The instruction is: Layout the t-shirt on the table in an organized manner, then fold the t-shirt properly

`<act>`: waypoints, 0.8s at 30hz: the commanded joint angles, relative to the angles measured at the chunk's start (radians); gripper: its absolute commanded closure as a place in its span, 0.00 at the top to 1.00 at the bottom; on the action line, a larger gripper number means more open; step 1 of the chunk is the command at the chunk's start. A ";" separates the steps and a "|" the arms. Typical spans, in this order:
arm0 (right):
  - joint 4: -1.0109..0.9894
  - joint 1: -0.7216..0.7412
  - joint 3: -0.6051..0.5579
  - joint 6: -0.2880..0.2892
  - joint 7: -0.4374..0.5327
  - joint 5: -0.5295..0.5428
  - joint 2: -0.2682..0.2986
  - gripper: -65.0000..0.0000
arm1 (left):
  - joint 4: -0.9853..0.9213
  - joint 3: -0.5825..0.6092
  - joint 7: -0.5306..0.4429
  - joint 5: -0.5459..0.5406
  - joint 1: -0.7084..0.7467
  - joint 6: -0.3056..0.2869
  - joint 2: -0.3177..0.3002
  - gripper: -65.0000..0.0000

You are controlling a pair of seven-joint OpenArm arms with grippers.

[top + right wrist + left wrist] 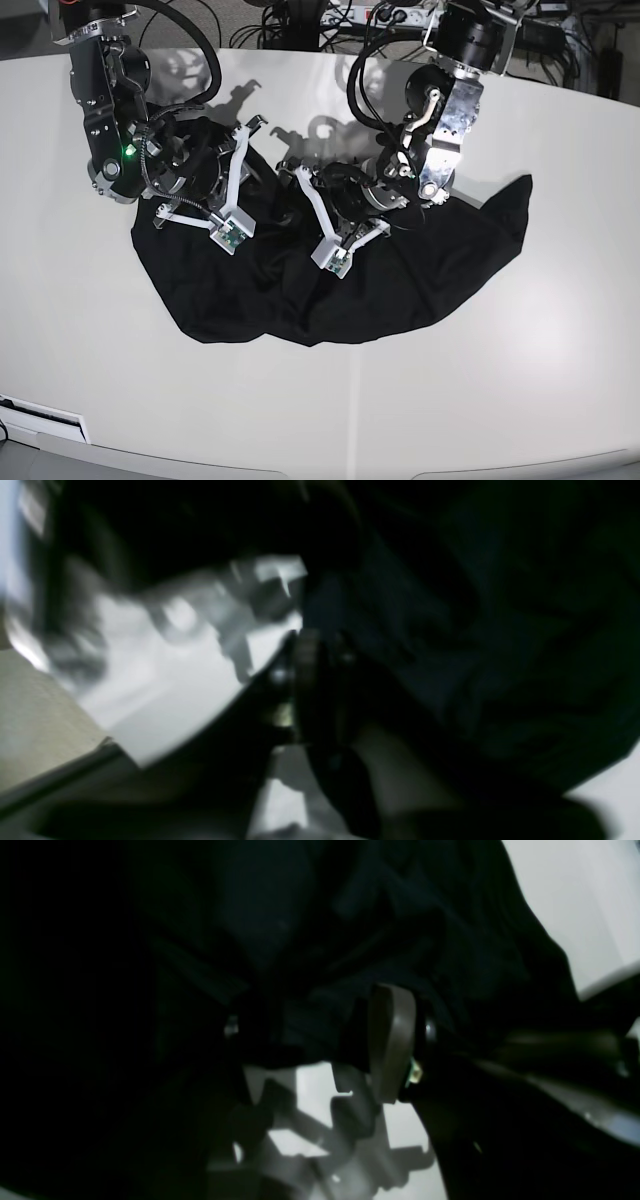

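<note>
The t-shirt (400, 280) lay in a rumpled black heap in the middle of the table (560, 400). Its long way ran side to side across the base view, from a rounded bulge on that view's left to a pointed corner at the far right. The front edge curved like a wide bowl. The back edge was bunched up under the two arms.

The table was white and shiny, and much bigger than the shirt. There was lots of bare room in front of the shirt and to both sides. Behind it, the table edge was close to a tangle of cables (330, 15).

The shirt was all black, soft and full of folds and creases. I could not tell which part was the neck or the sleeves.

The left gripper (335, 225) was above the shirt near its middle. Its two white fingers (312, 205) stood apart, and in the left wrist view a fold of black cloth sat between them. I could not tell if they were pinching it.

The right gripper (225, 195) was above the shirt too, close beside the left one. Its fingers were nearly closed. The right wrist view was too blurry and dark to show if cloth was caught in them.
</note>
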 commanded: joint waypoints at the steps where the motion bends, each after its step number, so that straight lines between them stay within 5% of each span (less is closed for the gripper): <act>1: 0.032 0.030 0.004 -0.013 -0.002 0.032 0.004 0.31 | 0.015 0.000 -0.026 -0.012 -0.016 -0.004 0.012 0.50; 5: 0.122 0.041 0.004 -0.012 0.014 0.107 0.003 0.40 | 0.016 0.000 -0.021 -0.013 -0.007 -0.003 0.013 0.50; 14: -0.067 0.040 0.004 -0.110 0.307 -0.169 -0.026 0.40 | 0.017 0.000 0.016 -0.035 -0.003 -0.038 0.010 0.50; 19: -0.238 0.077 0.004 -0.090 0.315 -0.182 -0.038 0.39 | 0.017 0.000 0.016 -0.057 -0.008 -0.056 0.012 0.50; 21: -0.283 0.092 0.004 -0.091 0.314 -0.203 -0.037 0.34 | 0.017 0.000 0.017 -0.057 -0.013 -0.056 0.010 0.50; 24: -0.316 0.093 0.004 -0.091 0.314 -0.264 -0.037 0.10 | 0.017 0.000 0.020 -0.057 -0.018 -0.056 0.009 0.50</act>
